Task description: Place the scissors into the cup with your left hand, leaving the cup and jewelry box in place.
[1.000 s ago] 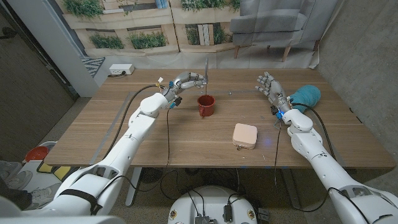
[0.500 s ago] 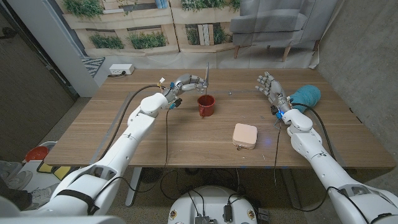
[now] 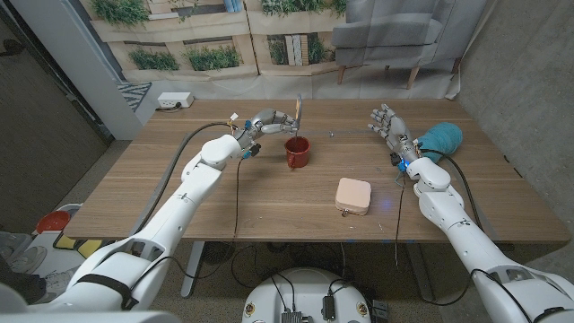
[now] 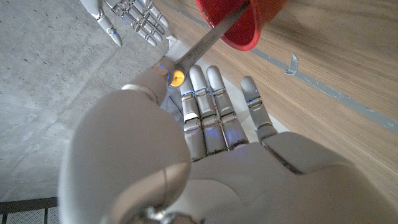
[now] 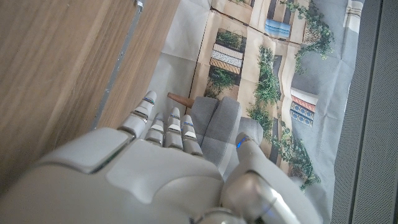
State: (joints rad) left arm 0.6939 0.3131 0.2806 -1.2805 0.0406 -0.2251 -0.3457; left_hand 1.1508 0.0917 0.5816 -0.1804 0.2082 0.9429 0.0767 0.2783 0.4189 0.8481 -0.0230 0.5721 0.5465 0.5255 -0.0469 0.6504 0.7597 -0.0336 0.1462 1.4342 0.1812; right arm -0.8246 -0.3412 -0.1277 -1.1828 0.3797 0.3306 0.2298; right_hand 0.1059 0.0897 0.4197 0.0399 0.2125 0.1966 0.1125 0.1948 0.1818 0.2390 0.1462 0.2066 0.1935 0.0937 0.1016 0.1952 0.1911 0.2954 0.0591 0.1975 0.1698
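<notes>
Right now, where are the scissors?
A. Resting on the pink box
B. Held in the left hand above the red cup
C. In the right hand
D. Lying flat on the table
B: the left hand holds the scissors upright over the red cup.

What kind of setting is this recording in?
Probably a lab or studio dressed as a home: a wooden table in front of a printed garden backdrop, a grey armchair printed on it, and bare concrete floor.
</notes>
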